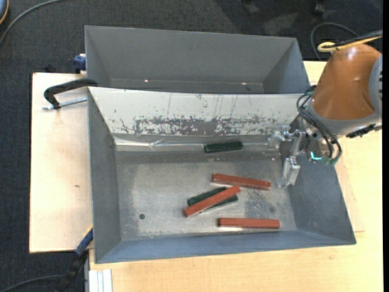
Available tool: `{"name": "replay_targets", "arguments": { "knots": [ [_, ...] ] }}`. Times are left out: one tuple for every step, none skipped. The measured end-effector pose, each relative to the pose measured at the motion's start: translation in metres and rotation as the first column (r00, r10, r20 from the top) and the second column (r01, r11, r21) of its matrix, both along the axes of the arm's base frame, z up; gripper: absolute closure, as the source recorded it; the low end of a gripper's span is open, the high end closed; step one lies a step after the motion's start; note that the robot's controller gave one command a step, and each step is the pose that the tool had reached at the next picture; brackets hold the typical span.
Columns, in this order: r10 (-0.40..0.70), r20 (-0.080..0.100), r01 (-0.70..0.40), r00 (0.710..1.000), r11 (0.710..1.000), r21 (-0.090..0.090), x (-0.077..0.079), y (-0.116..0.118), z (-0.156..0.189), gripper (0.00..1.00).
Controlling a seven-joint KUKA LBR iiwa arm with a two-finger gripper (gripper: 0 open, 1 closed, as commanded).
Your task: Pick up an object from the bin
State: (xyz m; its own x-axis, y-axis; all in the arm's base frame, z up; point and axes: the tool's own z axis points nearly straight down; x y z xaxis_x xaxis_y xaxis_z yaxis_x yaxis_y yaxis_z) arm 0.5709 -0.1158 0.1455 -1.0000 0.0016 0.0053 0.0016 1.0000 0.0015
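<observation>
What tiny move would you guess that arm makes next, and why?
Probably a short shift toward the view's left, then down. The gripper hangs near the bin's right wall, just past the right end of a flat red stick rather than above it. That stick lies on the floor, right against the upper end of the crossed red stick but not under it, so it looks the easiest pick.

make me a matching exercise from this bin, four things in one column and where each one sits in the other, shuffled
Things:
1. lone green bar
2. gripper
3. angled red bar
4. level red bar

Places:
A. close to the front wall
B. at the foot of the back wall
C. right side of the bin
D. centre of the floor

Pairs: 1-B, 2-C, 3-D, 4-A
</observation>
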Motion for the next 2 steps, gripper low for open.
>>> {"name": "replay_targets", "arguments": {
  "knots": [
    [-0.166,0.009,0.166,0.986,0.986,0.002,0.014,0.074,-0.075,0.00],
    [-0.114,0.004,0.114,0.994,0.994,0.003,-0.016,0.170,-0.074,0.00]
  ]
}}
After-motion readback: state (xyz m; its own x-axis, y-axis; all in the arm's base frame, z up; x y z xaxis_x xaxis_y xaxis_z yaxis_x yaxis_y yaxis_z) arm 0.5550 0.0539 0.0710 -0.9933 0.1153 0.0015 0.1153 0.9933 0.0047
